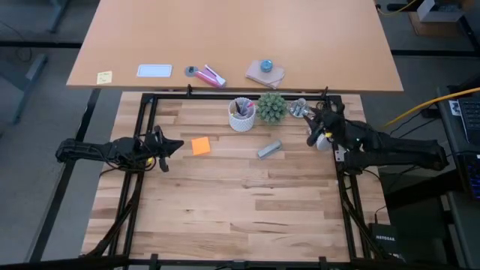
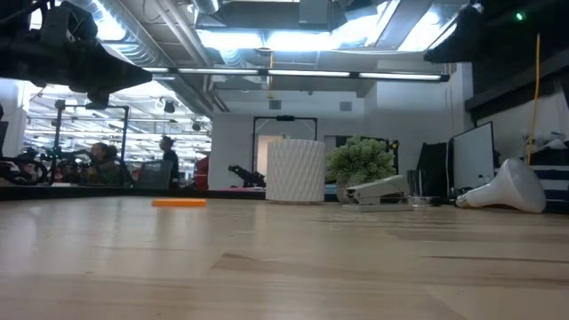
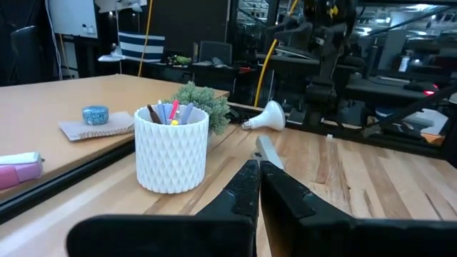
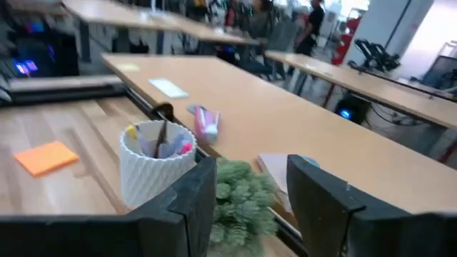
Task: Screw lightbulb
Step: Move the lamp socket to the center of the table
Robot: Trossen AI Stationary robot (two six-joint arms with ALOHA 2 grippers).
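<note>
The lightbulb (image 2: 507, 188) lies on its side on the table at the right, and it also shows from above (image 1: 322, 141) and in the left wrist view (image 3: 265, 118). My right gripper (image 4: 250, 193) hangs above the table over the lightbulb (image 1: 315, 127). It is open with nothing between its fingers, and it points toward the white cup (image 4: 157, 160) and the plant (image 4: 239, 196). My left gripper (image 3: 258, 178) waits shut at the table's left (image 1: 171, 146), clear of everything. The shiny socket (image 1: 298, 109) rests on the table near the far edge.
The white cup (image 1: 241, 114) with pens and the small green plant (image 1: 271, 107) stand at the far middle. A grey bar (image 1: 269, 149) and an orange note (image 1: 200, 145) lie mid-table. Beyond the frame, another desk (image 1: 315, 30) carries small items.
</note>
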